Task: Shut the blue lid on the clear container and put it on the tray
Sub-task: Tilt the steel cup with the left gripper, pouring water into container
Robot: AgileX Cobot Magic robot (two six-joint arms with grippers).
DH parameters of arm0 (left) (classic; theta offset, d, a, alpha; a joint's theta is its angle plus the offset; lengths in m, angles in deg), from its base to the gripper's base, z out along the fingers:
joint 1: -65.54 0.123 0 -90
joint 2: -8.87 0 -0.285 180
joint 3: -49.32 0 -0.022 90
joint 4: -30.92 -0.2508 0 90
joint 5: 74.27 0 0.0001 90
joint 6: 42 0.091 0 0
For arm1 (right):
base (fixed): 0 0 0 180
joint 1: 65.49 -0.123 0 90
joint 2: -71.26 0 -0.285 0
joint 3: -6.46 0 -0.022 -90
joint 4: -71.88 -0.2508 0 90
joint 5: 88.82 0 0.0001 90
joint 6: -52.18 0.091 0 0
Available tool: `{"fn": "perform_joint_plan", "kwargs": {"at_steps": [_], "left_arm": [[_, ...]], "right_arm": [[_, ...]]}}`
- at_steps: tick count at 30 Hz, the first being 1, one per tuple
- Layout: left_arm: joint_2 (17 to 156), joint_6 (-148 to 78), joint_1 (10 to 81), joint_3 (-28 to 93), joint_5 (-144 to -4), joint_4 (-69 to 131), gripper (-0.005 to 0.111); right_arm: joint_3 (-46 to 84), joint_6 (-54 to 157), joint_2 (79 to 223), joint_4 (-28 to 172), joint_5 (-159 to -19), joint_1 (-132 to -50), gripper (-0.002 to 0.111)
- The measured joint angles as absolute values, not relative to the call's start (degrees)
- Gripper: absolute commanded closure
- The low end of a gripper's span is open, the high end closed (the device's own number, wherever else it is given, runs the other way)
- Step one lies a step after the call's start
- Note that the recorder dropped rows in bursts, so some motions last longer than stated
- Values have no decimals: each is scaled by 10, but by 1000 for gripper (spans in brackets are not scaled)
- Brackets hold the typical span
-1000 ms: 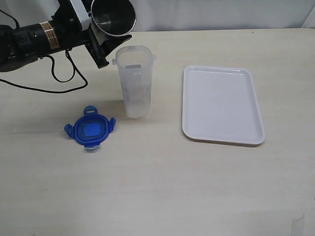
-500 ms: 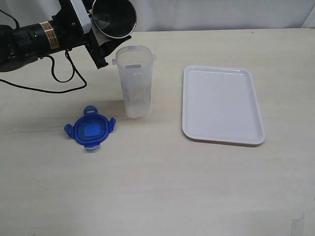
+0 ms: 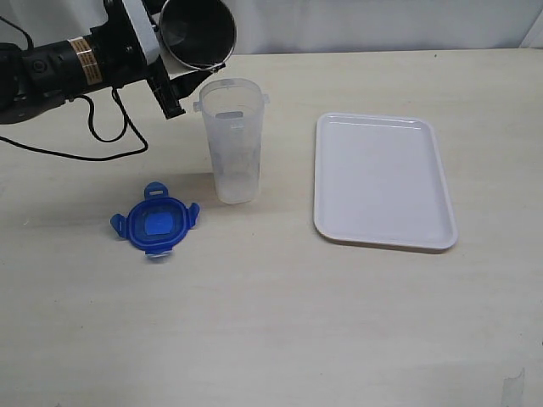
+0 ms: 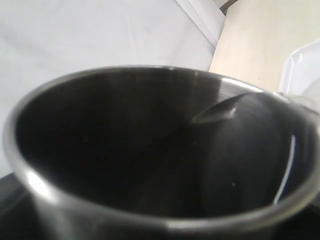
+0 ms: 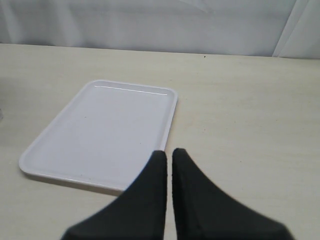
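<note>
The clear container (image 3: 231, 140) is standing tall and see-through in the middle of the table (image 3: 280, 331), with its top open. The blue lid (image 3: 155, 222) is lying flat, a bit left and nearer, not touching it. The left gripper (image 3: 188, 86) is pinching a grey metal cup (image 3: 197, 30), tipped over, close to the container's far-left rim. The right gripper (image 5: 167, 160) is pressing its fingers together beside the white tray (image 3: 382, 178). The tray is sitting on the right with bare table all around.

Glossy metal cup (image 3: 197, 32); translucent plastic container (image 3: 231, 144)
</note>
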State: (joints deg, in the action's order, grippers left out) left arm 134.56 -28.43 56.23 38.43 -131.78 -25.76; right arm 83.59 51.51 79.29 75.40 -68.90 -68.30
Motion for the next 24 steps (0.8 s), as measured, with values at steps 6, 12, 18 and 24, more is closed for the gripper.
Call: {"fn": "perform_joint_plan", "kwargs": {"at_steps": [6, 12, 18, 24], "left_arm": [[1346, -263, 562, 384, -1319, -256, 107], [1346, -246, 562, 384, -1339, -252, 107], [1346, -232, 562, 384, -1339, -247, 107], [1346, -223, 562, 384, -1339, -246, 107]], "right_arm": [[836, 515, 793, 754, -689, -683, 104], [836, 515, 793, 754, -689, -683, 104], [836, 515, 793, 754, -689, -683, 104], [836, 515, 793, 754, -689, -683, 104]]}}
